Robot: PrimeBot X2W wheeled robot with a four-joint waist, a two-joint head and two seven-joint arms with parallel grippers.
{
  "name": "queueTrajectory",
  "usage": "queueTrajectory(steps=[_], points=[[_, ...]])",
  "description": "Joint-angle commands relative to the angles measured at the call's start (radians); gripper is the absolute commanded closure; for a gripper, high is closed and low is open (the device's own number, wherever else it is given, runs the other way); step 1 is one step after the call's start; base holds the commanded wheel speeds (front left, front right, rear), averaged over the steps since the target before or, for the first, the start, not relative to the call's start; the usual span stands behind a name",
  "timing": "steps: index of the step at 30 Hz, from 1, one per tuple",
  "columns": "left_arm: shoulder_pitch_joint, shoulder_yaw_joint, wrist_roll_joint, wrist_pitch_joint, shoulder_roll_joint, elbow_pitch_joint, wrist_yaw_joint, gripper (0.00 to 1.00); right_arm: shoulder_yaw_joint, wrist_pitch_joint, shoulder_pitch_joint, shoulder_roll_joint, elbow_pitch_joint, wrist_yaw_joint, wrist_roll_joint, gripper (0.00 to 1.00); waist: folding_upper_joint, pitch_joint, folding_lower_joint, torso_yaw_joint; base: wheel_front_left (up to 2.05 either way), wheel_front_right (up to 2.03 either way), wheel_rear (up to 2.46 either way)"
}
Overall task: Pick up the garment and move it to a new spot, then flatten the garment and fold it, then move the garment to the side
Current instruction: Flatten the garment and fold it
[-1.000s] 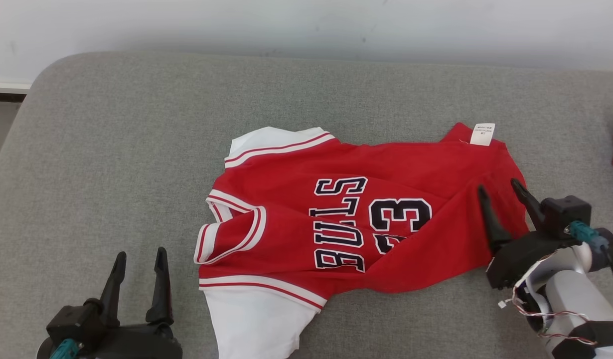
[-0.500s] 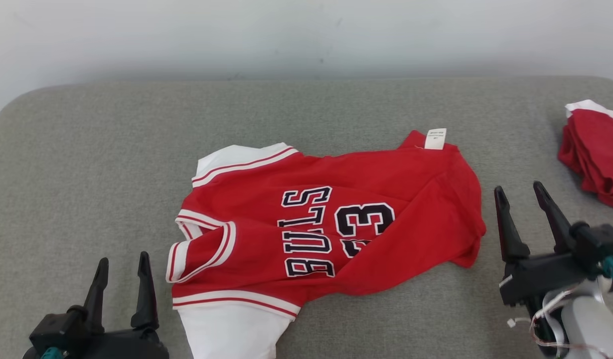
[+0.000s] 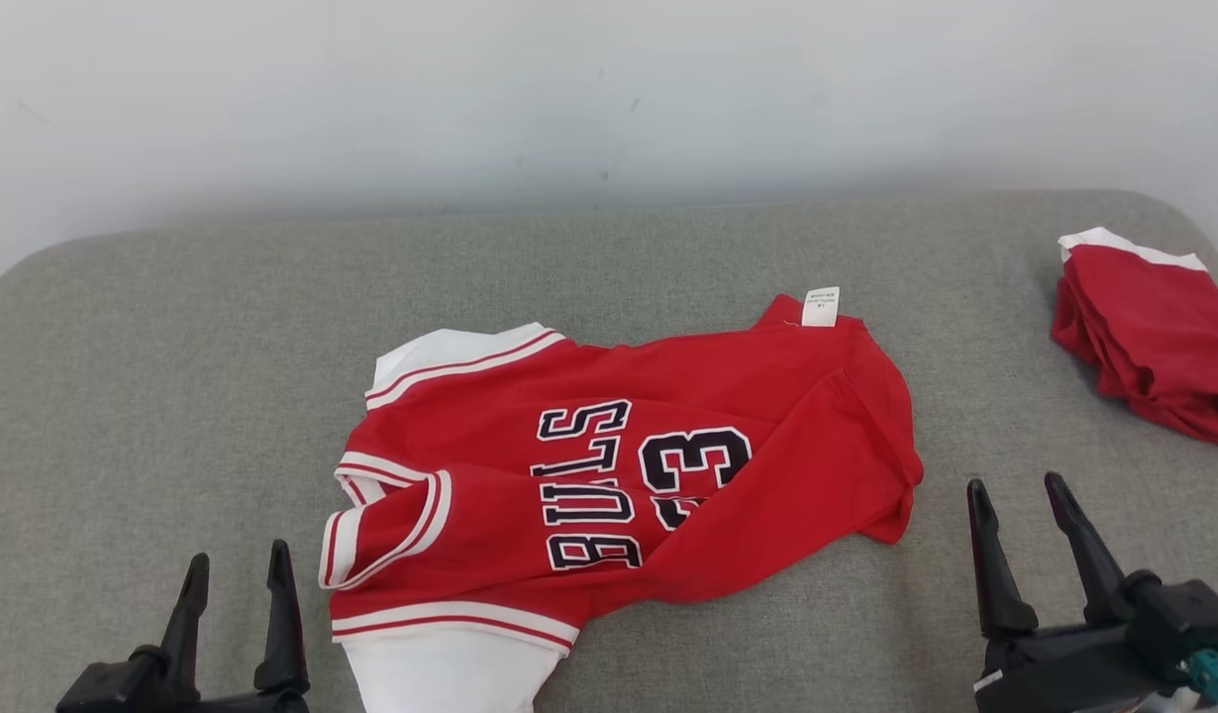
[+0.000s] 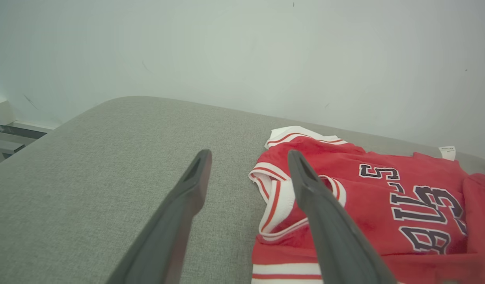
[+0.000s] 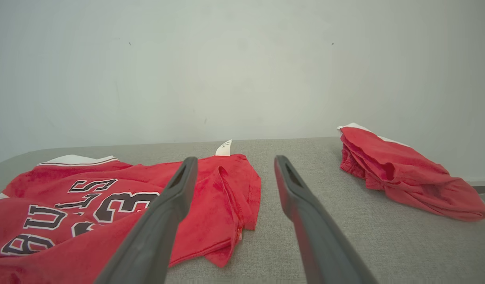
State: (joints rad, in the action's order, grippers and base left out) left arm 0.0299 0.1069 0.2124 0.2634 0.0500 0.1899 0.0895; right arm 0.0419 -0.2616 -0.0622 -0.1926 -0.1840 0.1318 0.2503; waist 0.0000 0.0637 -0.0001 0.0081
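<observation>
Red garment (image 3: 619, 475) on the grey cushion (image 3: 173, 347), between two empty grippers.
It lies mid-cushion, beyond and between the left gripper (image 3: 238, 553) and right gripper (image 3: 1014, 482), touching neither. It is rumpled, its hem side folded over, with dark lettering, white striped sleeves and a white label (image 3: 822, 306) at its far edge. Both grippers' fingers stand spread wide, holding nothing.

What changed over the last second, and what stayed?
The right gripper, which had its fingers over the hem end of the jersey, has pulled back and now stands open, clear of the cloth. The head camera turned too, bringing more of another red garment into view. The jersey lies as before; the left gripper stays open.
</observation>
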Motion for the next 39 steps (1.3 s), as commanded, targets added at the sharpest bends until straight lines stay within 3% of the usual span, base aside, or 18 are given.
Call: queueTrajectory(steps=[1,20,39], points=[[-0.017,0.0,-0.013,0.001,0.001,-0.005,-0.001,0.0,-0.008,-0.004,0.025,0.011,0.008,-0.003,-0.007,0.0,0.0,-0.014,0.0001,-0.003,0.0,0.0,0.0],[-0.058,-0.005,-0.026,0.001,0.001,-0.048,-0.017,0.0,-0.012,-0.004,0.067,0.031,0.012,-0.003,-0.025,0.0,0.0,-0.045,0.0001,0.011,0.0,0.0,0.0],[-0.058,0.001,-0.076,0.001,0.001,-0.076,-0.001,0.0,-0.012,-0.004,0.083,0.043,0.017,-0.003,-0.034,0.0,0.0,-0.052,0.0001,0.021,0.0,0.0,0.0]])
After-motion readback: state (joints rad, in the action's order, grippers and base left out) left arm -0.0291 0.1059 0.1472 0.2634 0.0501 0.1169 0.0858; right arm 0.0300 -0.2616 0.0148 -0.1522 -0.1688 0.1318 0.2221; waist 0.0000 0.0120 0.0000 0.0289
